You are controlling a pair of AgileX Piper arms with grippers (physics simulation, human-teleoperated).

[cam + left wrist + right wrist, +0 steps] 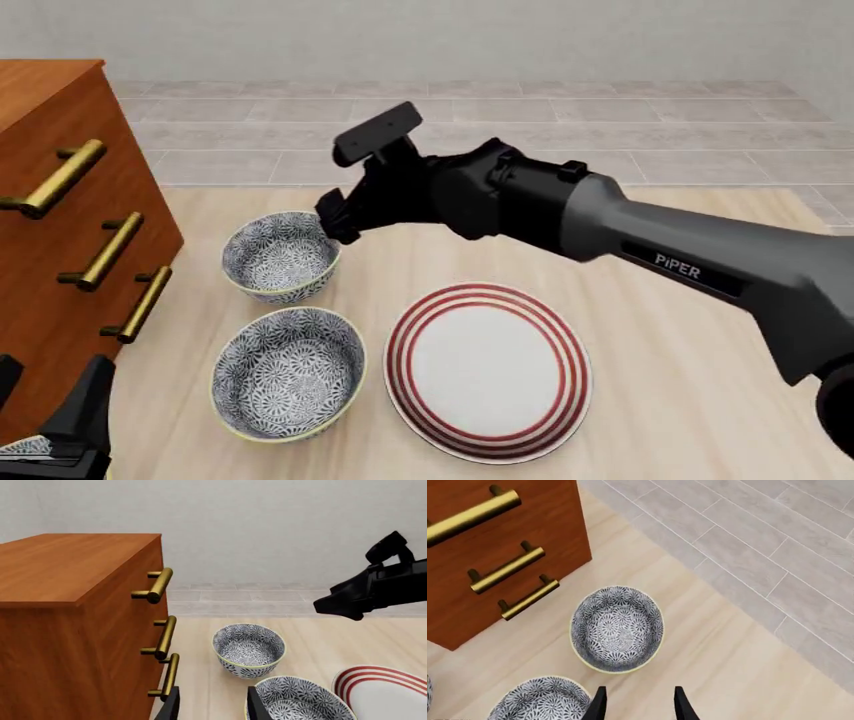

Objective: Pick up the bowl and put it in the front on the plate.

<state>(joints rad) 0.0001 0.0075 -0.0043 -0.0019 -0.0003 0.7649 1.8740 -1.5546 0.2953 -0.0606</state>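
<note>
Three look-alike blue-patterned bowls sit on the table: a far bowl (280,255) (617,628) (248,650), a near bowl (290,372) (300,700) (540,700) and one partly in view at the front left corner. The red-ringed white plate (487,370) (387,695) lies right of the near bowl, with nothing on it. My right gripper (331,225) (637,707) (343,607) hovers open well up and to the right of the far bowl, holding nothing. My left gripper (213,710) (54,425) stays low at the front left by the dresser, open and holding nothing, short of the near bowl.
A wooden dresser (54,230) (67,605) (487,555) with three brass handles stands at the table's left, close to the bowls. Beyond the table's far edge is a grey tiled floor (534,130). The right arm (641,250) stretches across above the plate's far side.
</note>
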